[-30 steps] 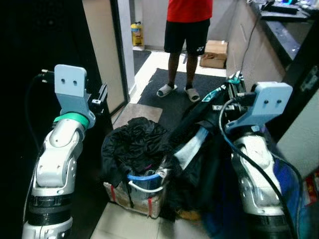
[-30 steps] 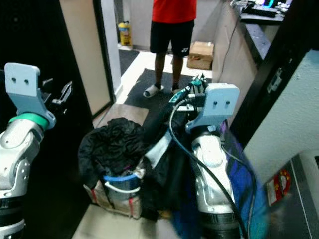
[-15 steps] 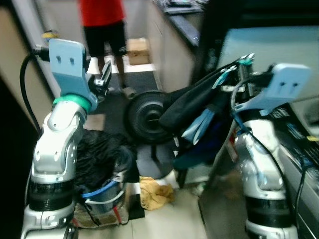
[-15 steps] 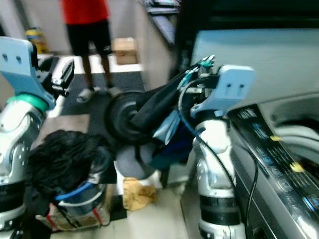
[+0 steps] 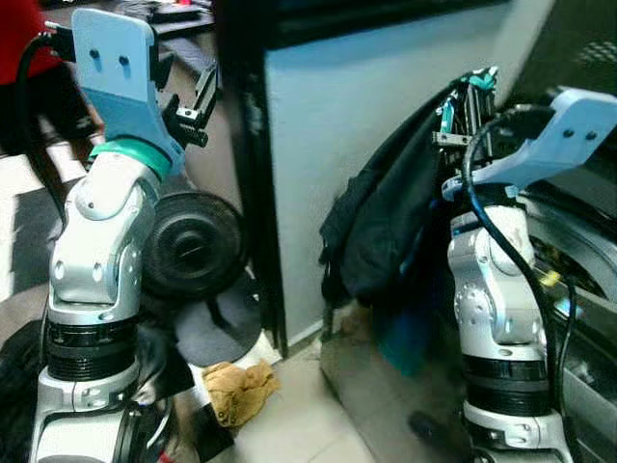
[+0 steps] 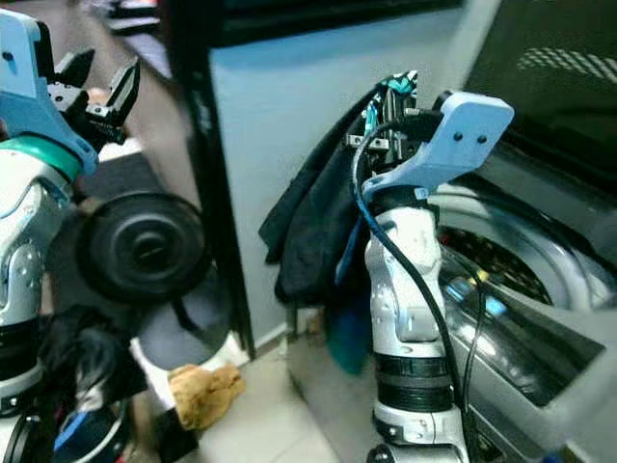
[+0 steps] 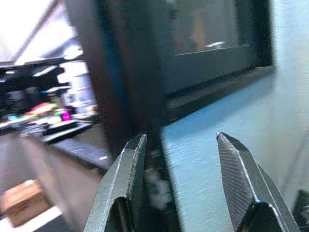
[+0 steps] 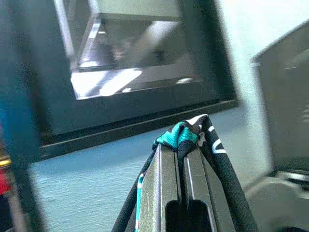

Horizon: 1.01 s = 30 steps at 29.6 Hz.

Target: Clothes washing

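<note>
The view has swung from the basket to the washing machine (image 6: 521, 289); the right pincer (image 5: 469, 92) stays clamped on dark clothes (image 5: 381, 231), left pincer (image 7: 188, 183) apart

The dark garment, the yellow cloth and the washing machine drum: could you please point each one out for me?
dark garment (image 5: 386, 231), left eye view, its hanging middle.
yellow cloth (image 5: 236, 389), left eye view, its centre on the floor.
washing machine drum (image 6: 492, 260), right eye view, its perforated inside.

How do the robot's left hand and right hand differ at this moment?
The left hand is open, its fingers spread with nothing between them; the right hand is shut on a dark garment with teal trim. The left hand points toward the dark frame beside the pale wall, while the right hand's garment hangs beside the washing machine. Both are raised high.
</note>
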Available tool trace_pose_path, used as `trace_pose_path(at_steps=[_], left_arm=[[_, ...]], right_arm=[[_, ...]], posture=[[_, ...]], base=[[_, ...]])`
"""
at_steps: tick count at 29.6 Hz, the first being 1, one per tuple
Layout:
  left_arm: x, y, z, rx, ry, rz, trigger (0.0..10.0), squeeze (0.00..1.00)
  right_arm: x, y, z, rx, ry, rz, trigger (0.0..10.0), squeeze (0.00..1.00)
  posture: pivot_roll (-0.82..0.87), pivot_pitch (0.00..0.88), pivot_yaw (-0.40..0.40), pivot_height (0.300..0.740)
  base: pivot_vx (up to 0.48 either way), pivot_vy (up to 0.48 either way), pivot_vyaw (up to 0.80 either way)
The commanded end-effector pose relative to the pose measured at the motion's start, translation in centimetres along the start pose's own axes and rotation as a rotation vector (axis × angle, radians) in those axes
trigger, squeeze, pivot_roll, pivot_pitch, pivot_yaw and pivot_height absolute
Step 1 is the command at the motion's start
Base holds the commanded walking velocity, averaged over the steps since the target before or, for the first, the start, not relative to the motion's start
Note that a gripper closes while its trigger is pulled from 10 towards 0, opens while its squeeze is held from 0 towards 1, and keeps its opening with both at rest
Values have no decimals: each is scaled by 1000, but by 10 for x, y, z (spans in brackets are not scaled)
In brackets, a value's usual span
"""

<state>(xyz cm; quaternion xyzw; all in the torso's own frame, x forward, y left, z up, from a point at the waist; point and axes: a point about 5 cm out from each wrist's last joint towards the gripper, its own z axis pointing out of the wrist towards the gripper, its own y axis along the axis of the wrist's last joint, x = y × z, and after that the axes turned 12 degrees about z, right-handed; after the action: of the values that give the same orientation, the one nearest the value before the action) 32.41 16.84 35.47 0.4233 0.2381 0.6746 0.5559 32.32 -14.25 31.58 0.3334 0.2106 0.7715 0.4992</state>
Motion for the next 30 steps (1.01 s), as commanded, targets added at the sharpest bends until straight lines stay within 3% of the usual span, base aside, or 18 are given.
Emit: trace_pose_path(at_steps=[1,30], left_arm=[[4,6,2,-19,7,-4,10000,0],[1,-4,-1,18,9,-21,10000,0]], right_arm=[[4,3,3,-33,7,29,10000,0],[-4,-2,4,-19,-12,39,10000,0]], posture=[[106,0,95,740],[101,0,85,740]], base=[[0,0,-800],[0,0,-800]])
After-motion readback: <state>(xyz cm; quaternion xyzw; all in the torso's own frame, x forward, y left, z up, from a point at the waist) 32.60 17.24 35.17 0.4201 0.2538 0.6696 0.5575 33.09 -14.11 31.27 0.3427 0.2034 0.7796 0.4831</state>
